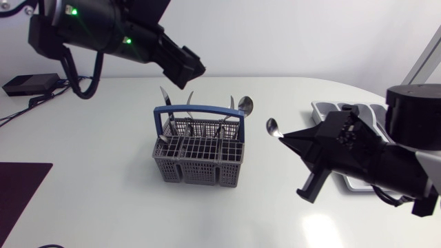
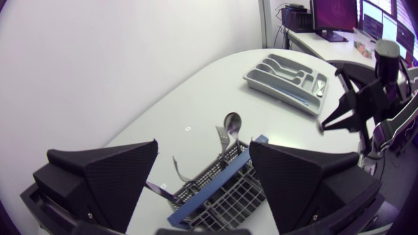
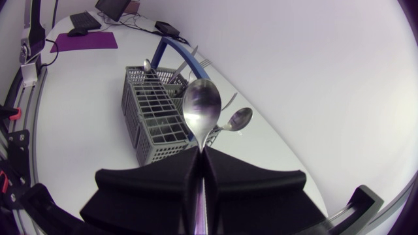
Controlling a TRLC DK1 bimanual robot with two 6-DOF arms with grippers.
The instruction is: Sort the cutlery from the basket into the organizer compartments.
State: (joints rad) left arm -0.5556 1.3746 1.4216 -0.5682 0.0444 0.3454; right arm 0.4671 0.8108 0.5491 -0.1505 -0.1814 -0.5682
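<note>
A grey cutlery basket point(image 1: 200, 150) with a blue handle stands mid-table, and a spoon point(image 1: 245, 105), a fork point(image 1: 189, 100) and a knife point(image 1: 165, 96) stick up from its far side. My left gripper point(image 1: 187, 69) hangs above the basket's back, open and empty. In the left wrist view its fingers point(image 2: 111, 176) stand wide apart over the basket point(image 2: 225, 186). My right gripper point(image 1: 284, 138), to the right of the basket, is shut on a spoon point(image 1: 272, 126). That spoon's bowl point(image 3: 201, 106) points up from the gripper point(image 3: 201, 154). My right arm partly hides the grey organizer point(image 1: 329, 109) point(image 2: 287, 77).
A black box point(image 1: 27, 84) with cables lies at the back left of the table. A dark mat point(image 1: 21, 187) lies at the front left. Bare white tabletop surrounds the basket.
</note>
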